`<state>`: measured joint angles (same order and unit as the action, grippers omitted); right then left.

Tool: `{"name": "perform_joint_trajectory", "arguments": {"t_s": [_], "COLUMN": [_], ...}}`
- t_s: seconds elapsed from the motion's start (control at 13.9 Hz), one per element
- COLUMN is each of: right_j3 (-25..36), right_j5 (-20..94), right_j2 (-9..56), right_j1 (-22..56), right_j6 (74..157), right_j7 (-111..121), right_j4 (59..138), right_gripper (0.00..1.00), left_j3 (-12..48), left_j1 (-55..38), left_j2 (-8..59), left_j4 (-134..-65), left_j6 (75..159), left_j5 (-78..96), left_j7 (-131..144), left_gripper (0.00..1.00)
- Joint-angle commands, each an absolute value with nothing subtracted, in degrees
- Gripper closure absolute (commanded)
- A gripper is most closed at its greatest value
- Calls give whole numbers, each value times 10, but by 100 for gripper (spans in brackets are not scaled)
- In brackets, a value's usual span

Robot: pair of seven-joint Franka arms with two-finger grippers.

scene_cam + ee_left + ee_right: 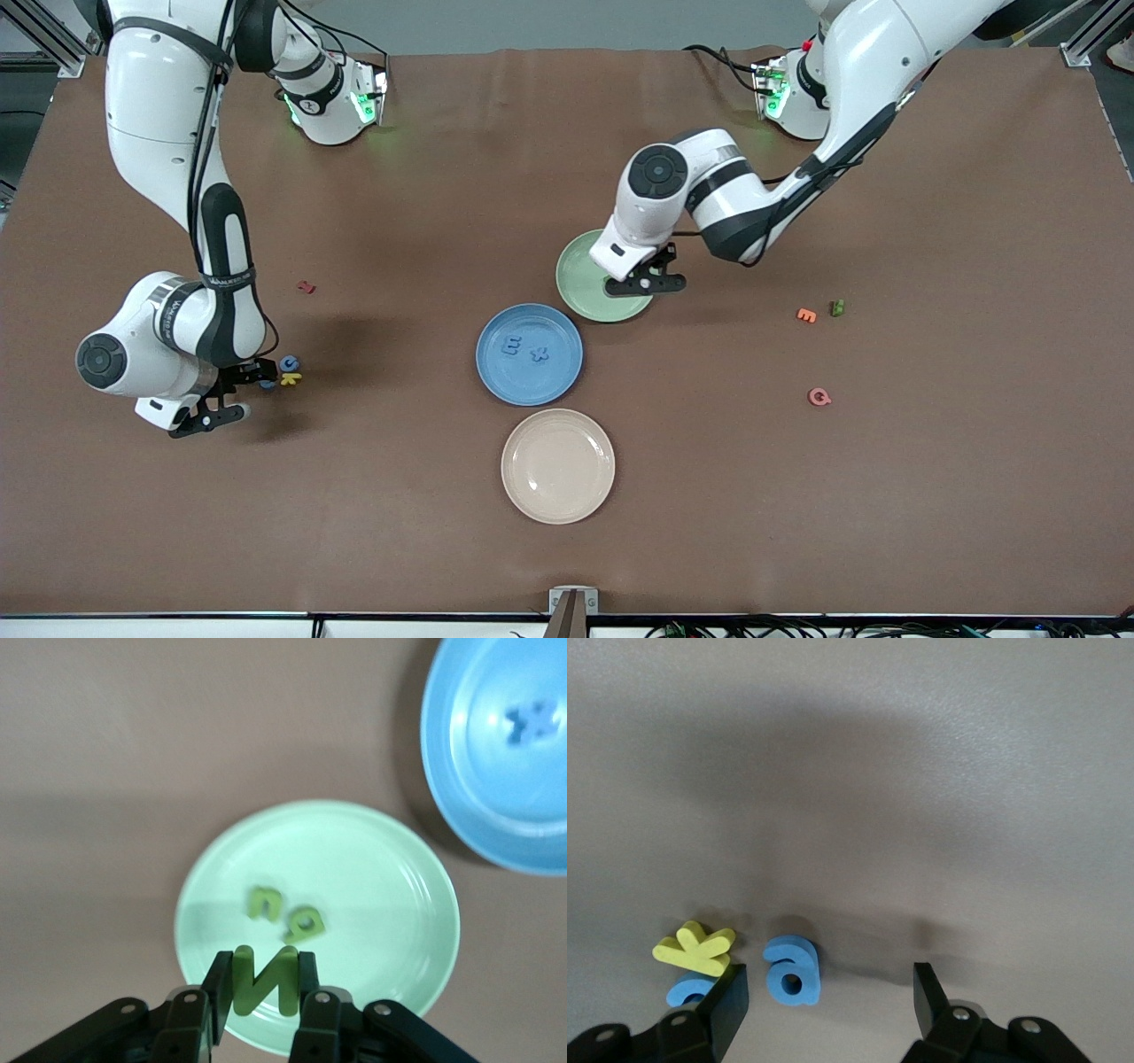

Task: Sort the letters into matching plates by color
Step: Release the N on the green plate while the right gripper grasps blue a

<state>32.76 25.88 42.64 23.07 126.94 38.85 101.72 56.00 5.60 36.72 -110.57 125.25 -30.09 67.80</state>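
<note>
My left gripper is shut on a green letter N, just above the pale green plate, which holds two more green letters. In the front view this gripper hangs over the green plate. The blue plate holds two blue letters. Down at the table, my right gripper is open around a blue letter "a", which touches neither finger. A yellow letter "k" lies partly on another blue letter beside one finger.
A cream plate sits nearer the front camera than the blue plate. A red letter lies near the right arm. Orange, dark green and pink letters lie toward the left arm's end.
</note>
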Motion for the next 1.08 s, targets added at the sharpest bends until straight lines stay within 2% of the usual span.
{"name": "perform_joint_trajectory", "arguments": {"t_s": [0.0,0.22,0.29,0.36,0.43,0.5,0.65,1.01], "right_j3": [312,300,294,287,285,285,285,285], "right_j5": [269,269,268,268,268,268,268,267], "right_j2": [431,432,432,432,432,432,432,431], "right_j1": [214,200,192,186,184,184,185,188], "right_j6": [1270,1273,1273,1273,1273,1273,1272,1267], "right_j7": [389,392,393,394,395,395,395,396], "right_j4": [1012,1012,1012,1012,1012,1012,1011,1006], "right_gripper": [16,20,23,27,32,37,47,72], "left_j3": [543,477,453,437,430,430,428,363], "left_j1": [27,-52,-74,-93,-98,-97,-90,-84], "left_j2": [387,396,397,397,397,396,396,379], "left_j4": [-1102,-1096,-1094,-1093,-1088,-1085,-1070,-1020], "left_j6": [1269,1314,1327,1333,1333,1333,1333,1326], "left_j5": [-305,-304,-304,-303,-301,-301,-301,-306], "left_j7": [703,743,756,766,770,776,773,749], "left_gripper": [99,95,88,73,40,1,0,0]}}
